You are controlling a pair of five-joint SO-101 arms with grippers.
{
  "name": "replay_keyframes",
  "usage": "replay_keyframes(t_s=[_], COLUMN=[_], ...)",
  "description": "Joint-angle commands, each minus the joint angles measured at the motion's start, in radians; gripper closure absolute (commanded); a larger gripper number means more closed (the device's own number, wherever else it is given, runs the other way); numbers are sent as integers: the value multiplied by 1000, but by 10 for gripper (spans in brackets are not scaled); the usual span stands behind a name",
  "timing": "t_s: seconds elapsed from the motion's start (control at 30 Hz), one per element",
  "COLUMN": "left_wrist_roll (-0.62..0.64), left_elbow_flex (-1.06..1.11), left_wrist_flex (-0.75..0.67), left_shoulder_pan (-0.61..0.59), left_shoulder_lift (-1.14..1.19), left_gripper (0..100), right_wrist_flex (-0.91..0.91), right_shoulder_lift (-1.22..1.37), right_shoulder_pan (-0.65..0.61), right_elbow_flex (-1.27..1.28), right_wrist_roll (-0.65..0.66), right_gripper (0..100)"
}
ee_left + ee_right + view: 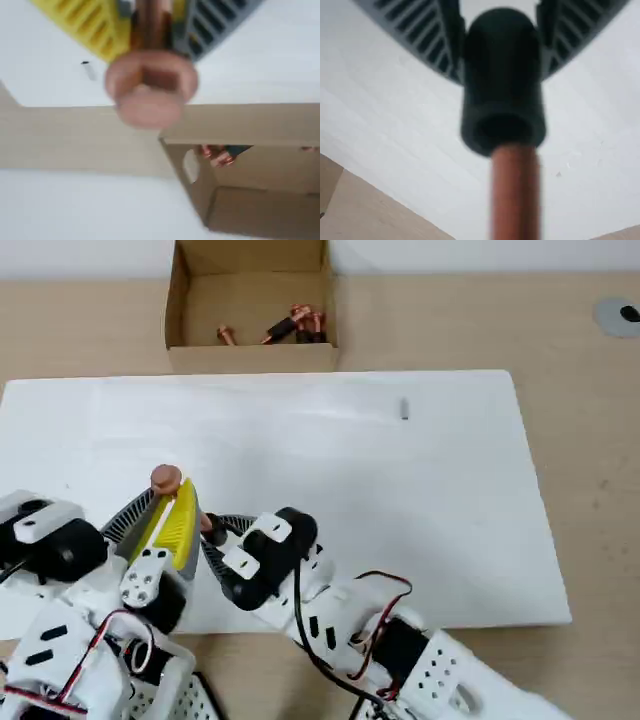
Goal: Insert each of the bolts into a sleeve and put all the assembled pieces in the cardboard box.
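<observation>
**Bolt** (150, 87): copper, clamped along its shank by the left gripper (163, 502), with the head pointing toward the cardboard box (180, 310).

**Sleeve** (502, 80): black, clamped by the right gripper (213, 535) just beside the left one. A copper shaft (515, 195) stands in its open mouth. It is probably this bolt's, though the join itself is hidden.

Each arm holds one part so that the two can be pushed together. Both grippers lie well apart from the box, across the white sheet (400, 500) from it.

**Assembled pieces** (295, 325): already inside the box, where this pair probably goes once mated.
</observation>
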Motion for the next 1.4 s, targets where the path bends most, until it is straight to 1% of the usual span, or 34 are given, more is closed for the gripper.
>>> replay_keyframes(t_s=[0.0,0.17,0.27,0.37,0.67,0.87,0.93,1.07,1.37], left_wrist_roll=[0,5,41,66,66,60,64,58,58], left_elbow_flex=[5,6,6,6,8,48,57,106,118], left_wrist_flex=[-23,-9,32,34,31,25,-6,-110,-118], left_shoulder_pan=[-35,-37,-35,-35,-35,-35,-35,-35,-35], left_shoulder_lift=[-1,-1,-1,-1,-1,-1,-1,-1,-1], left_gripper=[996,996,996,996,995,995,995,995,995], right_wrist_flex=[-25,-25,-25,-25,-26,-28,-29,-29,-29], right_shoulder_lift=[-24,-24,-24,-24,-24,-24,-19,-19,-19], right_shoulder_pan=[18,18,18,18,18,15,13,13,13], right_elbow_flex=[-8,-8,-8,-8,-8,-8,-8,-4,-4], right_wrist_roll=[-9,-9,-9,-9,-9,-11,-11,-12,-12], right_gripper=[988,988,988,988,988,988,988,988,988])
